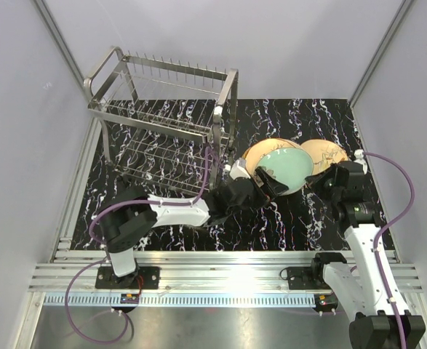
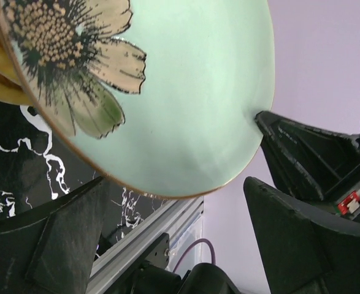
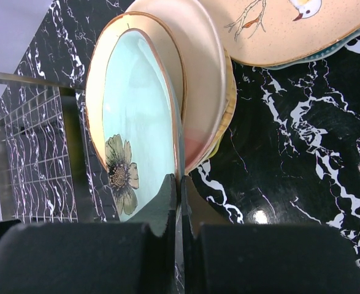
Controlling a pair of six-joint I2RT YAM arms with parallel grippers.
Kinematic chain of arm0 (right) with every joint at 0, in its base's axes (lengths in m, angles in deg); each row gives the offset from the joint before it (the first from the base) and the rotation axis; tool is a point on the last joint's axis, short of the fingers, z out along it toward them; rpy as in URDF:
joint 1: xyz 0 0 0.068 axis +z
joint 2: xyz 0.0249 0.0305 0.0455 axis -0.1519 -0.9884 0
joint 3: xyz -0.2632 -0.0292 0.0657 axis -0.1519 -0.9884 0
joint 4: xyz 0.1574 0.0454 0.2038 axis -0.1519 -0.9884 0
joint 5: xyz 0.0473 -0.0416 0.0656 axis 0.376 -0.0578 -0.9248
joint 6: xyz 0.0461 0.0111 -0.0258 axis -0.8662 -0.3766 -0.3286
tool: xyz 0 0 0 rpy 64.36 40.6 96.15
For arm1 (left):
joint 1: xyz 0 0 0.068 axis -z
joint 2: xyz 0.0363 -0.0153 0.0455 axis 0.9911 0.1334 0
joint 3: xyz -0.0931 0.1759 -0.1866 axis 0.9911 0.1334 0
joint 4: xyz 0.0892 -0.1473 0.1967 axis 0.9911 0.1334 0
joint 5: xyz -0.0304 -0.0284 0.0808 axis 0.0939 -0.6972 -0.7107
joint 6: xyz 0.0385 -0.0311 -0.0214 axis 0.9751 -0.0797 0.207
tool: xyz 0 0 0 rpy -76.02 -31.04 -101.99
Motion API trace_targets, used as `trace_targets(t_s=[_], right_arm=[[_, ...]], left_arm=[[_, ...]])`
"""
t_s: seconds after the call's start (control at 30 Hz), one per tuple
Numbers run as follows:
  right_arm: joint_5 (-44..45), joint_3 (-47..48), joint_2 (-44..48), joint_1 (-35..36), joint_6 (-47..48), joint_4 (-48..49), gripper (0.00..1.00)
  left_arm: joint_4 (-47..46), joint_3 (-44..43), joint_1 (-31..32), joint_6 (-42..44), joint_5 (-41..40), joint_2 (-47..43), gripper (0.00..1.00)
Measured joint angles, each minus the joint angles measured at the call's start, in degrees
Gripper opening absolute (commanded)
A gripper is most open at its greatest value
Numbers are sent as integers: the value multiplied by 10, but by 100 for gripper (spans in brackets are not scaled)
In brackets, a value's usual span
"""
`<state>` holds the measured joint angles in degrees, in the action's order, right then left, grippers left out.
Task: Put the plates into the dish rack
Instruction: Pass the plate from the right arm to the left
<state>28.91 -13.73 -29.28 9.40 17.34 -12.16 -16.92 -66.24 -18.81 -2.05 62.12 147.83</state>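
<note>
Plate (image 3: 137, 98): green with flower, tilted | right gripper (image 3: 180, 187): pinching its rim | left gripper (image 2: 175, 202): wide open, holding nothing

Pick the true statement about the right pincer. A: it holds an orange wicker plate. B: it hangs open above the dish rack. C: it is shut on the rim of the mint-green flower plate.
C: the right wrist view shows the right pincer clamped on the edge of the mint-green flower plate, which is tilted up off the stack of plates.
</note>
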Motion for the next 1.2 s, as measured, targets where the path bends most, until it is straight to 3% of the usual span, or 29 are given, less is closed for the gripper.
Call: trace_targets(t_s=[0.43, 0.9, 1.2], right_arm=[[-22, -12, 7, 0, 12, 0, 0], [-45, -18, 29, -3, 31, -30, 0], [-53, -35, 53, -5, 42, -55, 0]], left_arm=[[-8, -32, -19, -19, 55, 58, 73], [-23, -25, -22, -52, 76, 60, 60], [-33, -12, -22, -74, 87, 60, 46]])
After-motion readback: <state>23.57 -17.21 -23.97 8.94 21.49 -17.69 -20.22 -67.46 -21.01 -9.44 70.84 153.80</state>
